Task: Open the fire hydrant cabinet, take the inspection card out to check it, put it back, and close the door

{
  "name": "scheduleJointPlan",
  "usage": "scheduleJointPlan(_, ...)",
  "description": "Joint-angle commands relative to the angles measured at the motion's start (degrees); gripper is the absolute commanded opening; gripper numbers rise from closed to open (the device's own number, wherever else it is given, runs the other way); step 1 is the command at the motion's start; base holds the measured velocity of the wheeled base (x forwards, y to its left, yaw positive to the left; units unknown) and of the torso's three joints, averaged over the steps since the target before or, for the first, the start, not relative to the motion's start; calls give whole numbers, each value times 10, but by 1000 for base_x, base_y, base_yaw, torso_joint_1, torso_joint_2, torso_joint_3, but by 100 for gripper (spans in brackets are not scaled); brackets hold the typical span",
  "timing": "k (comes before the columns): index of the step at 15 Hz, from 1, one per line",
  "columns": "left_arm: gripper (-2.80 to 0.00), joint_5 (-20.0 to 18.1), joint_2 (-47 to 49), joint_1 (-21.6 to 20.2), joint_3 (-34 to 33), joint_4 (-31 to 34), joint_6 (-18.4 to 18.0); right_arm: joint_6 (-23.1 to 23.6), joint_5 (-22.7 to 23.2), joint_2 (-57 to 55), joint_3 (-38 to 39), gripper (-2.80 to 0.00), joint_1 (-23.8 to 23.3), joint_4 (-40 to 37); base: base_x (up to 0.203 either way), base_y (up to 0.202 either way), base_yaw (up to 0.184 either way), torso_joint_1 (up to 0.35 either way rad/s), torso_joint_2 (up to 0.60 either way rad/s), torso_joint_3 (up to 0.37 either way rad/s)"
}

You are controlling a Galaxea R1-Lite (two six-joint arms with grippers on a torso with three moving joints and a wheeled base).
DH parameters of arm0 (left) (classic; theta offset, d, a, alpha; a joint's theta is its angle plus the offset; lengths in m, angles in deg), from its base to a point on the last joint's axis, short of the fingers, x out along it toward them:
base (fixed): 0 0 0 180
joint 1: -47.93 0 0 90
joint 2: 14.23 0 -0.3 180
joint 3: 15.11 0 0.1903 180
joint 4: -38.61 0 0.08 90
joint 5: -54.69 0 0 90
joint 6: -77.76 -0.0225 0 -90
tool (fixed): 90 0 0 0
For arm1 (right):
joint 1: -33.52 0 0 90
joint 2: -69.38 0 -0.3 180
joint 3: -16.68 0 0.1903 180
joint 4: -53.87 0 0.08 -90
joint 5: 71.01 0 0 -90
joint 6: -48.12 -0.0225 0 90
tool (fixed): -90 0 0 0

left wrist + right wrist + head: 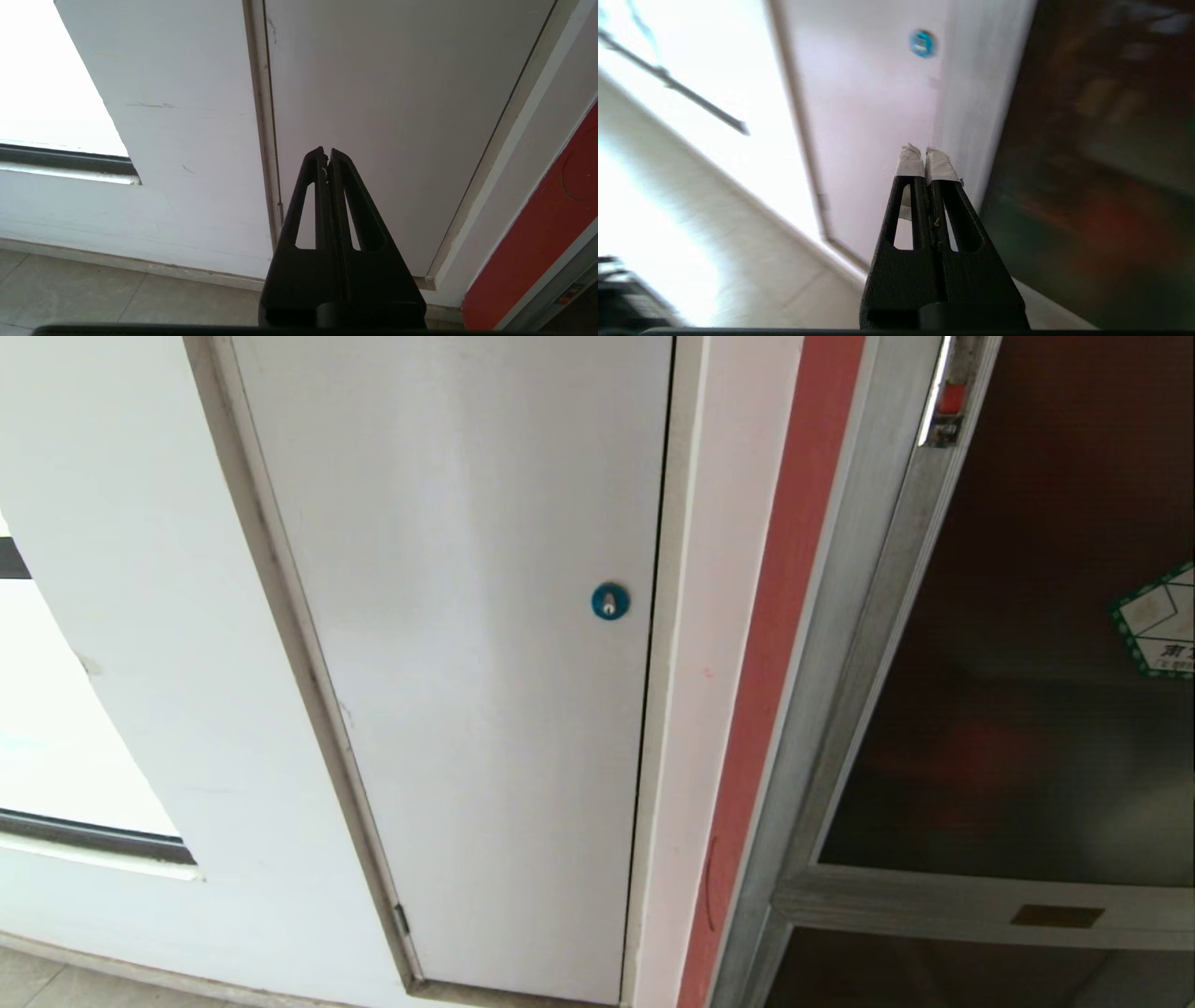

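The fire hydrant cabinet stands at the right of the head view, its brushed silver frame beside a red strip. Its door, a dark tinted glass pane, is closed, with a green-bordered white sticker and a small red-marked latch on the frame's upper part. The inspection card is hidden. Neither arm shows in the head view. My right gripper, white tape on its fingertips, is shut and empty, in the air before the white panel beside the dark door. My left gripper is shut and empty, low before the white panel.
A plain white panel with a round blue lock fills the wall left of the cabinet. A red strip runs between the two. A window is at the far left, with tiled floor below.
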Motion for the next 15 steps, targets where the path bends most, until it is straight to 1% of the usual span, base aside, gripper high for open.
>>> scheduleJointPlan(1,-280,0,1,-1,-4,0,0,-23,19,-101,-88,-280,33,-20,0,0,0,0,0,0)
scheduleJointPlan(3,-280,0,0,-1,-4,0,0,-54,26,-163,-155,-280,72,-39,0,0,0,0,0,0)
scheduleJointPlan(5,-280,0,1,0,-4,0,0,-71,26,-213,-207,-280,97,-45,0,0,0,0,0,0)
scheduleJointPlan(6,-280,0,1,0,-4,0,0,-77,25,-234,-229,-280,101,-45,0,0,0,0,0,0)
scheduleJointPlan(9,-280,0,1,0,-4,0,0,-116,18,-284,-292,-280,104,-43,0,0,0,0,0,0)
scheduleJointPlan(15,-280,0,1,0,-4,0,0,-123,-62,-355,-379,-280,109,-40,0,0,0,0,0,0)
